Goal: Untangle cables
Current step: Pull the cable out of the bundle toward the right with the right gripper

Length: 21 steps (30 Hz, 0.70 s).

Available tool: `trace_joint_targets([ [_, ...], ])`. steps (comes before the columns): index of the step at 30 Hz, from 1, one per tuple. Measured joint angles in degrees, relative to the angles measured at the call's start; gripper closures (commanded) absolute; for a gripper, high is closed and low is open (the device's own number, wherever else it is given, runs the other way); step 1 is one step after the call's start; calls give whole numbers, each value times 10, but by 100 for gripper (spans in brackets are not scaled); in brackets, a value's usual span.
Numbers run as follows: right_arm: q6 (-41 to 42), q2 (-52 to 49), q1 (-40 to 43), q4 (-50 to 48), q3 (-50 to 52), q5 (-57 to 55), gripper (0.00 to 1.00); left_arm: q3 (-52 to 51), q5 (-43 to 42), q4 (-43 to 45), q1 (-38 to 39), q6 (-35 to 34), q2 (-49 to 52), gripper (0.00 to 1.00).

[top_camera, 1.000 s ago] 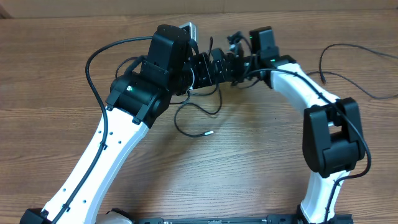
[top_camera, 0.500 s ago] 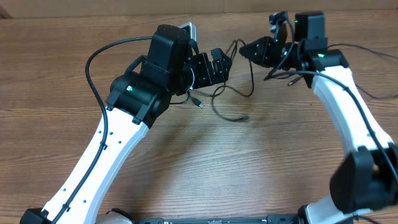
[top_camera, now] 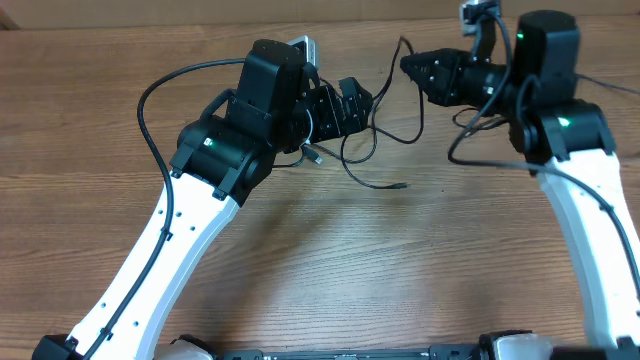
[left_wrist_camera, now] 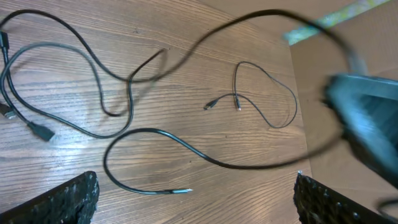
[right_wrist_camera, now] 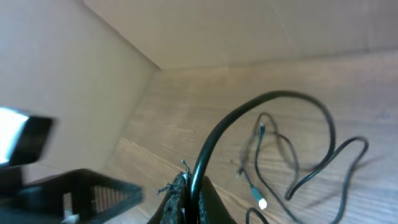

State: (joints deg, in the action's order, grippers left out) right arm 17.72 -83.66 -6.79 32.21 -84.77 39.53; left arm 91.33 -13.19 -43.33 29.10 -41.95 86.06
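Several thin black cables [top_camera: 365,150] lie loose on the wooden table between my arms. My right gripper [top_camera: 410,66] is shut on one black cable [right_wrist_camera: 273,94] and holds it lifted; in the right wrist view it arcs up out of the jaws [right_wrist_camera: 189,198]. That cable loops down to a silver-tipped end [top_camera: 399,186], which also shows in the left wrist view [left_wrist_camera: 185,191]. My left gripper [top_camera: 352,104] is open and empty above the table, with its fingers [left_wrist_camera: 193,205] spread wide over the silver tip. More cables [left_wrist_camera: 43,93] with plug ends lie to the left.
A small separate thin cable [left_wrist_camera: 267,93] lies curled further off. A cardboard wall [right_wrist_camera: 249,31] borders the table's far edge. Thicker black arm wires [top_camera: 150,100] hang off the white arms. Another thin cable [top_camera: 612,86] trails at the table's right.
My right gripper has moved right and away from the left gripper, drawing its cable out of the bundle. The silver-tipped end slid right. The left arm has not moved.
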Motion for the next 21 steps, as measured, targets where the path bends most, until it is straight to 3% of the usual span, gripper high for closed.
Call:
trace_joint_targets([
  [12,-12,89,-19,30,0,-64,96,0,0,0,0,0,0,0],
  [21,-13,156,-19,-11,0,-92,96,0,0,0,0,0,0,0],
])
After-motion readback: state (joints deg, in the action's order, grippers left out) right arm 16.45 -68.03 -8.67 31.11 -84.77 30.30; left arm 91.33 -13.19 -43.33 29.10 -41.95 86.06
